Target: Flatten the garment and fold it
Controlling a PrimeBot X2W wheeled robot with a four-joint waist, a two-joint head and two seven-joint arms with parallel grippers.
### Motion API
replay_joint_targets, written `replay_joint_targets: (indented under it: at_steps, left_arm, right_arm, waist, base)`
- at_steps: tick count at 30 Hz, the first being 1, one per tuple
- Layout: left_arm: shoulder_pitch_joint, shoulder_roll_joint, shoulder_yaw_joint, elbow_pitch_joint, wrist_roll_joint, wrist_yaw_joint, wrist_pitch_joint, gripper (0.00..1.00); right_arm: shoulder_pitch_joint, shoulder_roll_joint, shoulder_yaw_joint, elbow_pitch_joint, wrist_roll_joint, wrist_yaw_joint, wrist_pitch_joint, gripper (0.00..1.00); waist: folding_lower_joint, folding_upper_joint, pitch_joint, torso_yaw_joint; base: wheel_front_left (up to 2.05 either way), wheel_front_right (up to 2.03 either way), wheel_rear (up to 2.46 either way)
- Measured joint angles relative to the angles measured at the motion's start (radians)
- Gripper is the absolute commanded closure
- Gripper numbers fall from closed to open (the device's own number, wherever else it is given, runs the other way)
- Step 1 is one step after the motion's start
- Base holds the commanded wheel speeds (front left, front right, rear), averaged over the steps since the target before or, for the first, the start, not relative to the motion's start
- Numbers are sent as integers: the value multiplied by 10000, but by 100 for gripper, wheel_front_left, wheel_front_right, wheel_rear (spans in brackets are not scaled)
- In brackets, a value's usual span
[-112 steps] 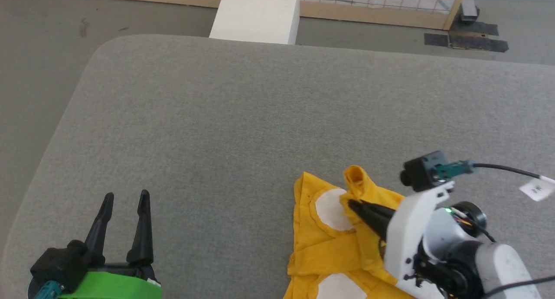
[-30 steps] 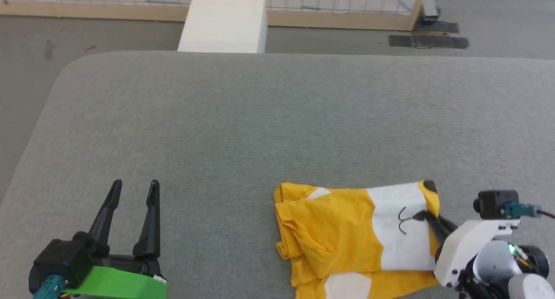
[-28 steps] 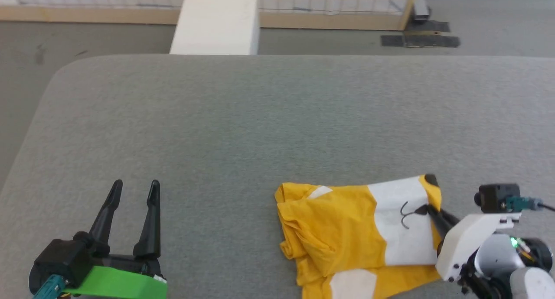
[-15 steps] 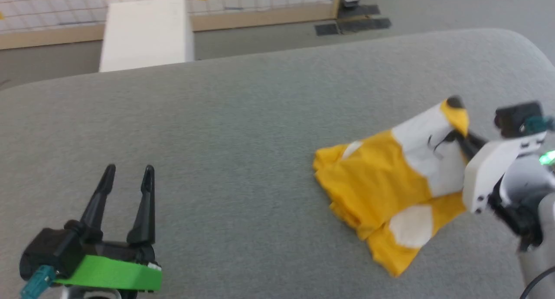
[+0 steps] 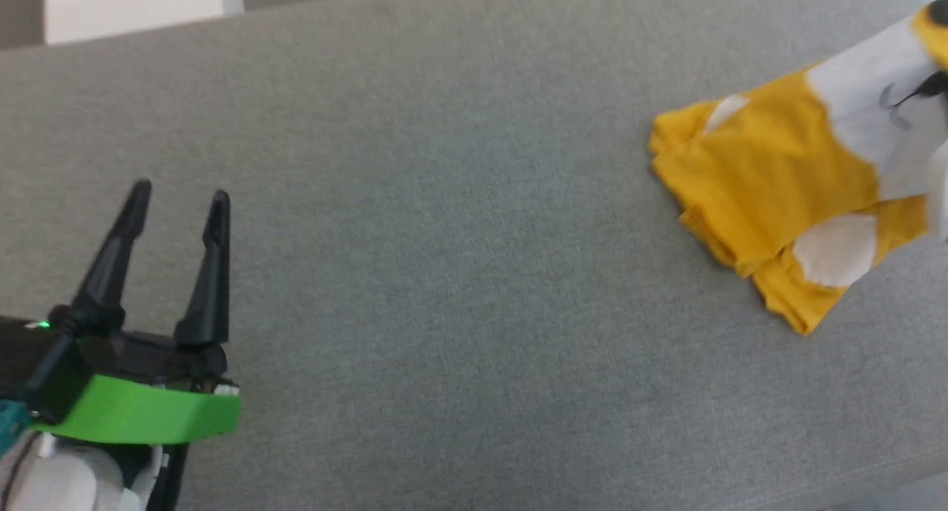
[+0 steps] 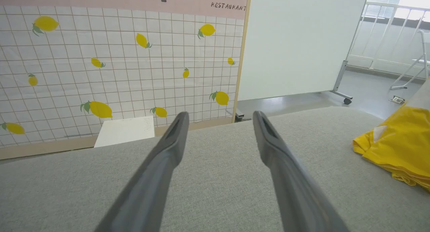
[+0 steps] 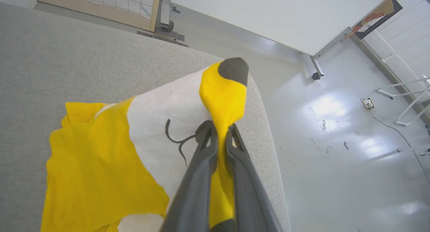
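We see the right hand (image 7: 220, 131) clamped on a raised fold of the garment (image 5: 770, 178), which lies bunched near a right corner of the tabletop (image 5: 444, 200). The left hand (image 5: 179, 194) hangs apart and empty, well away. Our concern is that a one-sided pull may drag the cloth over the edge, or that the thin pinch may slip.
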Motion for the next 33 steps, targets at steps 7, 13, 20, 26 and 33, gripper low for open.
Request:
replay_joint_targets:
  at_steps: [7, 13, 20, 26, 33]
  left_arm:
    - [-422, 449, 318, -545, 209, 0, 151, 0]
    - [-727, 723, 489, -936, 357, -50, 288, 0]
    - [-1011, 930, 658, -1289, 491, -69, 203, 0]
    - [-1145, 945, 656, -1423, 510, -92, 29, 0]
    - [-1167, 849, 606, -1329, 428, -71, -136, 0]
  right_arm:
    - [-381, -677, -1108, 466, -742, 0, -430, 100]
    - [-582, -1055, -1866, 717, -1319, 0, -848, 100]
    - [-594, -1112, -2309, 1252, -1965, 0, -1429, 100]
    - [-761, -775, -2464, 2011, -2295, 0, -1728, 87]
    - [-886, -809, -2573, 2646, -2688, 0, -2136, 0]
  waist:
    - [0, 0, 1184, -202]
    - [1, 0, 2138, -285]
    - [1, 0, 3054, -303]
    - [1, 0, 3400, -227]
    - [0, 0, 3204, -38]
  base:
    - [0, 0, 0]
    - [0, 0, 0]
    - [0, 0, 0]
    - [0, 0, 0]
    - [0, 0, 0]
